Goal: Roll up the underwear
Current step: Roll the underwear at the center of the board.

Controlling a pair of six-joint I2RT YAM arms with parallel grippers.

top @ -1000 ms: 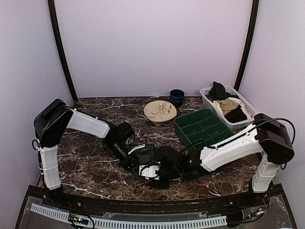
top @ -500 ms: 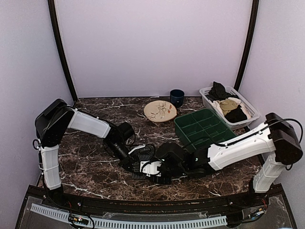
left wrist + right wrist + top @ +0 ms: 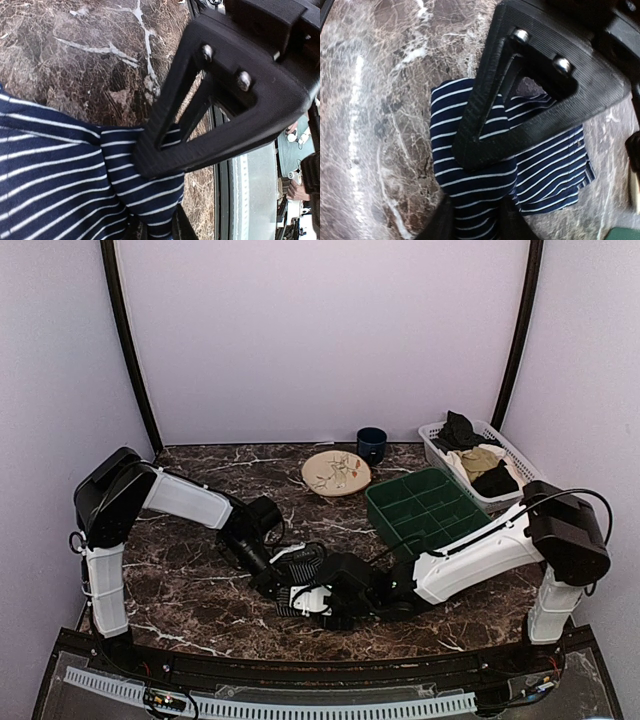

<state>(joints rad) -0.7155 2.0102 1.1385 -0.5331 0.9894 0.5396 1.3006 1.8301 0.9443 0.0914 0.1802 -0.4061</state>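
Observation:
The underwear (image 3: 55, 165) is navy cloth with thin white stripes, bunched into a fold on the marble table. In the top view it (image 3: 299, 560) shows only as a small striped patch between the two arms. My left gripper (image 3: 161, 197) is shut on a fold of it, one finger above the cloth and one below; in the top view it (image 3: 284, 584) meets the right gripper. My right gripper (image 3: 475, 192) is closing on another fold of the underwear (image 3: 545, 165), and it (image 3: 316, 598) sits near the table's front. The waistband is hidden.
A green compartment tray (image 3: 425, 508) stands right of centre. A white basket (image 3: 522, 472) with dark and tan clothes is at the back right. A patterned plate (image 3: 336, 473) and a dark blue cup (image 3: 371, 444) stand at the back. The table's front edge (image 3: 220, 150) is close to both grippers.
The right arm's elbow swung out to the right and came back, and its gripper shifted slightly toward the back. Both grippers stayed together on the cloth. The left arm barely moved.

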